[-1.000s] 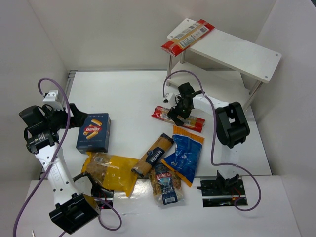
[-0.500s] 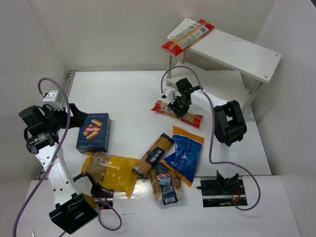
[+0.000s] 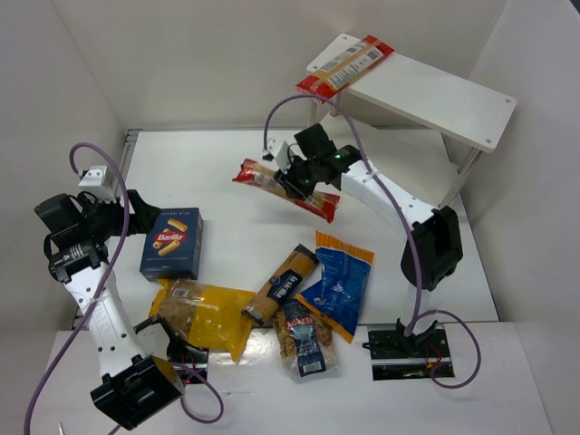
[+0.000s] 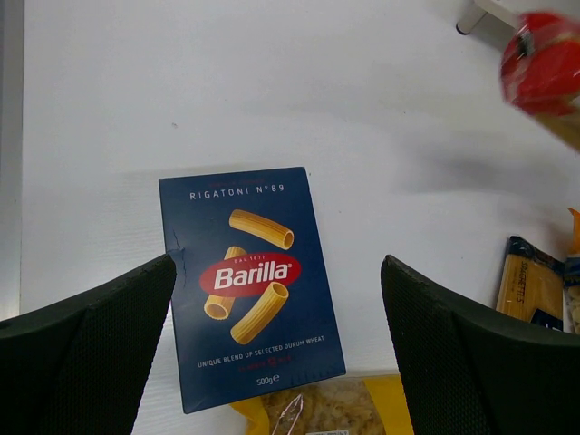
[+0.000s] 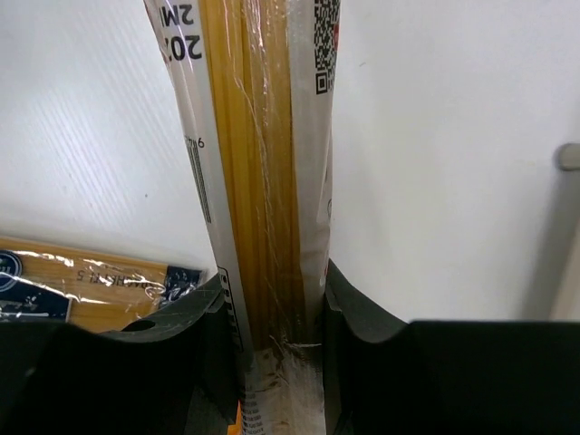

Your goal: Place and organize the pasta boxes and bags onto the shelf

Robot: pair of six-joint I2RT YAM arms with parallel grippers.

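White walls close in a white table [image 3: 236, 172], and at its far right corner stands a small white shelf [image 3: 435, 95] of two flat boards on thin legs. One spaghetti bag on the shelf [image 3: 344, 65], clear with red ends and a white label, lies across the left end of the top board, with one red end poking past the edge. The right gripper [image 3: 292, 179] reaches out to the left of the shelf and pinches a second spaghetti bag [image 3: 283, 187] near its middle. In the wrist view its dark fingers [image 5: 358, 322] press against both sides of the bag, and the bag hangs raised off the table, tilted, just in front of the shelf's legs. The left gripper [image 3: 140, 216] hovers over the near left part of the table with its jaws spread wide and nothing between them. Below it the dark blue pasta box [image 4: 249, 281] lies flat, face up, apart from the fingers. Near the front edge sits a cluster of packs: a yellow bag [image 3: 204, 313] touching the box's near end, a brown pack with a black label [image 3: 283, 285] lying at a slant, a clear bag [image 3: 304, 340] at its near end, and a blue bag [image 3: 340, 281] to its right.
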